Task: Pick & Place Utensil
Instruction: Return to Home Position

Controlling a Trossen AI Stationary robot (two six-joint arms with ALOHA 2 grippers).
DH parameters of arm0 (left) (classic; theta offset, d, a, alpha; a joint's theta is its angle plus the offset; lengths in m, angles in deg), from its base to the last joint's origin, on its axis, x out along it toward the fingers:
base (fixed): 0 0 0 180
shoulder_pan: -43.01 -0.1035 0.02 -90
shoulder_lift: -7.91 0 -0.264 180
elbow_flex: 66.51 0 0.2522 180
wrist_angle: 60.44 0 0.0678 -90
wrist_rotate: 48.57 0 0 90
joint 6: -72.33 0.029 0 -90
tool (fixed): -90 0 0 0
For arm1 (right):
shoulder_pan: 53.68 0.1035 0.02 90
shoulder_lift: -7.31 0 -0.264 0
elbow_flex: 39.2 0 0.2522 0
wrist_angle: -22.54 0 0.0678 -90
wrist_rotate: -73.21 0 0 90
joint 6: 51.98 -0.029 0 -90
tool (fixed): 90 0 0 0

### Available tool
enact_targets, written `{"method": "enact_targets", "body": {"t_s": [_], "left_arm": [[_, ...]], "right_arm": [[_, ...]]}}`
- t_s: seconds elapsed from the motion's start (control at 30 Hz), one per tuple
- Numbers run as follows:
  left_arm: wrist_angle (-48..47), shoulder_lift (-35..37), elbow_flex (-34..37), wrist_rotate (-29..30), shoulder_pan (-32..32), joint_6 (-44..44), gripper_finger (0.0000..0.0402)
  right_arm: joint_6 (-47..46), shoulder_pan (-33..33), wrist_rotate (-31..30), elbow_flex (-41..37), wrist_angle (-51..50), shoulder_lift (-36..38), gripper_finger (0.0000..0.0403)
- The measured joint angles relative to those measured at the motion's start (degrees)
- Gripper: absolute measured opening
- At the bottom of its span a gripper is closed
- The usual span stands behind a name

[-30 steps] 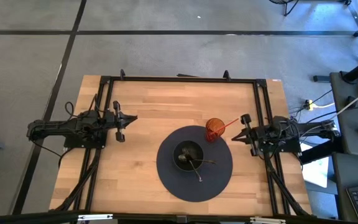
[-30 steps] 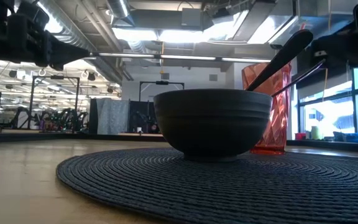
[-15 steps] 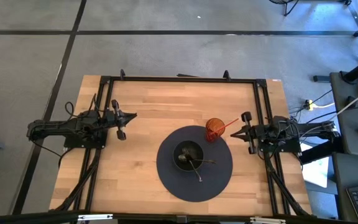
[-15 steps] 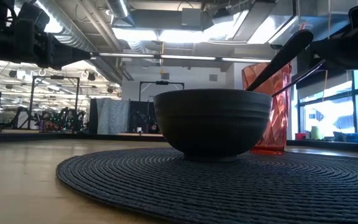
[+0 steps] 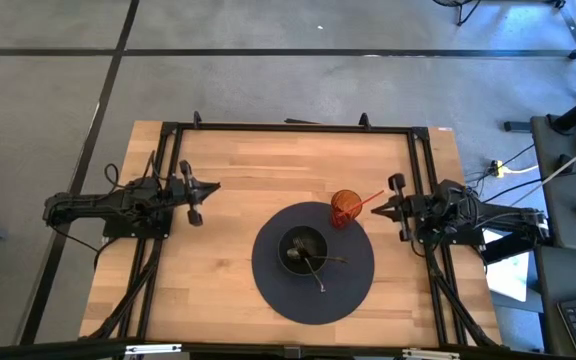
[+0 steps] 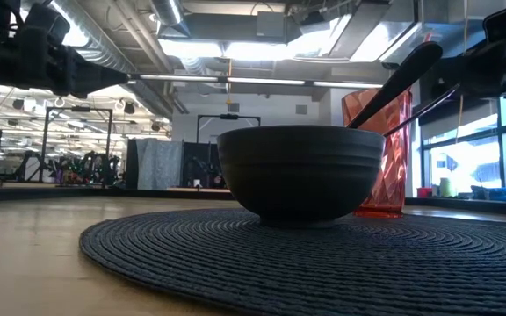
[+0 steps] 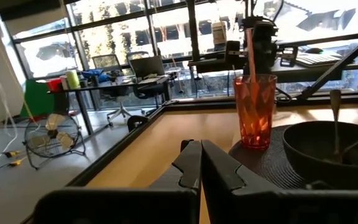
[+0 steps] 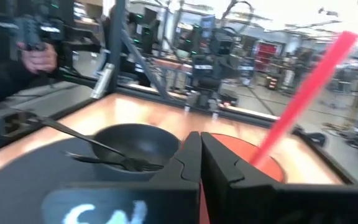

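Observation:
A dark bowl (image 5: 303,248) stands on a round dark woven mat (image 5: 346,290) near the table's middle. Two dark utensils (image 5: 320,268) lie in the bowl, their handles leaning out over its rim toward the near and right sides. In the low view one broad handle (image 6: 404,75) rises past the rim. An orange faceted cup (image 5: 345,208) with a red straw (image 5: 370,199) stands on the mat's far-right edge. My right gripper (image 5: 372,210) hovers shut just right of the cup, under the straw's free end. My left gripper (image 5: 214,186) waits shut over the table's left part.
A black metal frame (image 5: 288,127) runs along the far and side edges of the wooden table. Bare wood (image 5: 268,165) lies between the left gripper, the mat and the far edge. In the right wrist view the straw (image 8: 303,93) slants beside my shut fingers.
My right gripper has crept a little toward the table's far edge and the cup, staying shut. Bowl, utensils, cup and straw have stayed put.

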Motion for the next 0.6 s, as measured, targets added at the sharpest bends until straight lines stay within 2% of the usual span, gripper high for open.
{"method": "enact_targets", "body": {"t_s": [0.07, 0.3, 0.6], "left_arm": [[-0.12, 0.0, 0.0, -1.14, 0.0, 0.02, 0.0002], [-0.66, -2.08, 0.0, -4.34, 0.0, -1.39, 0.0001], [-0.6, -8.33, 0.0, -3.27, 0.0, -1.02, 0.0002]], "right_arm": [[-1.29, -0.49, 1.74, 0.02, 0.21, 0.0, 0.0], [-5.52, -0.74, 1.74, 0.02, 0.21, 0.0, 0.0], [-6.64, -0.74, 1.74, 0.02, 0.2, 0.0, 0.0]]}}
